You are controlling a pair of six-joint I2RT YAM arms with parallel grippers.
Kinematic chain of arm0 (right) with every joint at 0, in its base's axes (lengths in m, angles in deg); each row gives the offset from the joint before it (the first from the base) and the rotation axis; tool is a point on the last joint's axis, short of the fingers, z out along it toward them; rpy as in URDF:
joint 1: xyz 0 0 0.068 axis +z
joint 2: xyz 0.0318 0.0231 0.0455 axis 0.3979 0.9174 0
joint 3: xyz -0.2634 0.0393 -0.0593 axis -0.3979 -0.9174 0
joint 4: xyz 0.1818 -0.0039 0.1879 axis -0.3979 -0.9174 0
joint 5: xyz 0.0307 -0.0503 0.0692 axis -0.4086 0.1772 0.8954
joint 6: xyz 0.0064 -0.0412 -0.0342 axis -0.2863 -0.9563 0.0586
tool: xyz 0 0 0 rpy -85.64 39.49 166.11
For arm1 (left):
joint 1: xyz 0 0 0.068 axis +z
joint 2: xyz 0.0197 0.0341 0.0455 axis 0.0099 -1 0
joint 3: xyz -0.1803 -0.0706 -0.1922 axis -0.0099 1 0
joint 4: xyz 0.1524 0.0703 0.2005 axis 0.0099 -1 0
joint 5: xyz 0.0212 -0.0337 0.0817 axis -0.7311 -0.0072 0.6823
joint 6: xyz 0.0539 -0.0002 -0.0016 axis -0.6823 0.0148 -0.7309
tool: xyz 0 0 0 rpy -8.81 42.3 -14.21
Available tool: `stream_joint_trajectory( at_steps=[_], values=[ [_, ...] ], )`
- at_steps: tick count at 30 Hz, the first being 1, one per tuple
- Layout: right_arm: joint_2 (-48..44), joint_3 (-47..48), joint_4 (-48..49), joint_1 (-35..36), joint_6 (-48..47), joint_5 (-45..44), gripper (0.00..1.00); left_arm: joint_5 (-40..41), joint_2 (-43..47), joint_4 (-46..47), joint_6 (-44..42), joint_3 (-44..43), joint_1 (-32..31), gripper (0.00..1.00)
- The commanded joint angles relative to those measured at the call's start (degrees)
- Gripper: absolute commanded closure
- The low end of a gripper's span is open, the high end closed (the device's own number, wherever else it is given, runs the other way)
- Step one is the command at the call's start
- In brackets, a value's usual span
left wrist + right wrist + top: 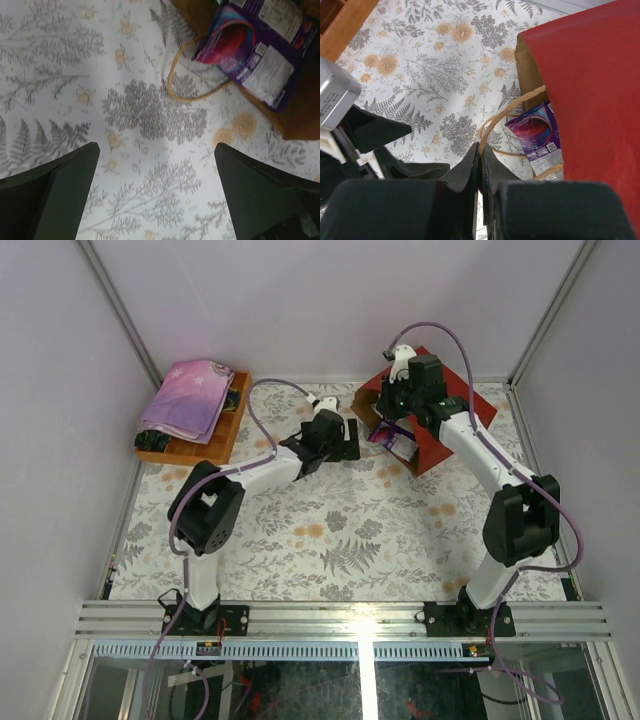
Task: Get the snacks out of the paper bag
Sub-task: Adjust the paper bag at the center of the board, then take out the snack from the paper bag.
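Observation:
The red paper bag [452, 375] [592, 85] lies on its side at the back right of the table, its brown mouth facing left. A purple-white snack packet [392, 437] [260, 45] [539, 134] sticks out of the mouth. My right gripper [392, 408] [480, 147] is shut on the bag's yellowish cord handle [506, 116], which runs in between its fingertips. My left gripper [345, 440] [156, 145] hangs open over the flowered cloth just left of the bag, with nothing between its fingers. The cord handle [172, 82] loops on the cloth ahead of it. Other snacks are hidden.
A wooden tray [215, 445] with a folded pink-purple cloth [190, 398] stands at the back left. The left arm's black gripper [375, 131] shows close beside my right one. White walls and metal posts enclose the table.

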Motion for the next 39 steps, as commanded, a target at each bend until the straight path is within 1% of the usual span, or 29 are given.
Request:
stream_joint_trajectory(
  at_steps=[1, 3, 5, 9, 12, 16, 17, 21, 24, 28, 34, 35, 37, 39],
  values=[
    [-4.2, 3.1, 0.97, -1.96, 3.79, 1.57, 1.0, 2.79, -4.93, -0.14, -3.13, -5.78, 0.36, 0.0],
    [-4.21, 2.93, 1.15, -3.06, 5.0, 3.23, 1.0, 4.56, -9.05, -1.03, -4.72, -9.73, -0.63, 0.0],
    [-4.16, 2.61, 1.36, -3.6, 5.62, 4.21, 1.0, 4.32, -11.7, -1.54, -5.18, -13.21, -0.93, 0.0],
    [-4.21, 1.63, 1.94, -4.19, 5.98, 4.81, 1.0, -3.36, -14.08, 1.89, -4.15, -16.02, -0.95, 0.01],
    [-4.21, 0.95, 2.49, -4.68, 6.26, 5.43, 1.0, -8.05, -15.95, 4.24, -2.89, -17.86, -0.96, 0.12],
    [-5.0, 0.39, 3.14, -5.23, 6.83, 6.54, 1.0, -9.82, -19.76, 3.12, -1.04, -22.48, -0.91, 0.27],
    [-5.68, 0.34, 3.34, -5.34, 6.93, 6.77, 1.0, -10.23, -20.47, 3.11, -0.61, -23.37, -0.94, 0.29],
    [-6.03, -0.42, 4.14, -5.74, 7.4, 7.59, 1.0, -11.31, -23.69, 3.91, 1.14, -26.2, -0.96, 0.29],
    [-6.15, -0.69, 4.45, -6.05, 7.69, 8.37, 1.0, -10.79, -27.89, 1.19, 1.71, -31.01, -0.94, 0.3],
    [-6.77, -2.01, 5.04, -6.23, 7.87, 8.81, 1.0, -6.69, -30.9, -2.04, 3.06, -35.66, -0.74, 0.27],
    [-7.37, -3.68, 6.09, -6.7, 8.26, 9.4, 1.0, -9.66, -34.85, -3.32, 4.66, -41.77, -0.42, 0.27],
    [-7.45, -3.9, 6.19, -6.76, 8.37, 9.5, 1.0, -10.29, -35.31, -3.18, 5.14, -42.18, -0.4, 0.29],
    [-7.69, -4.08, 6.39, -6.93, 8.48, 9.66, 1.0, -11.46, -35.99, -2.67, 6.14, -42.36, -0.42, 0.37],
    [-7.87, -4.14, 6.31, -7.06, 8.44, 9.71, 1.0, -12.62, -36.25, -1.93, 7.21, -41.8, -0.42, 0.51]
  ],
)
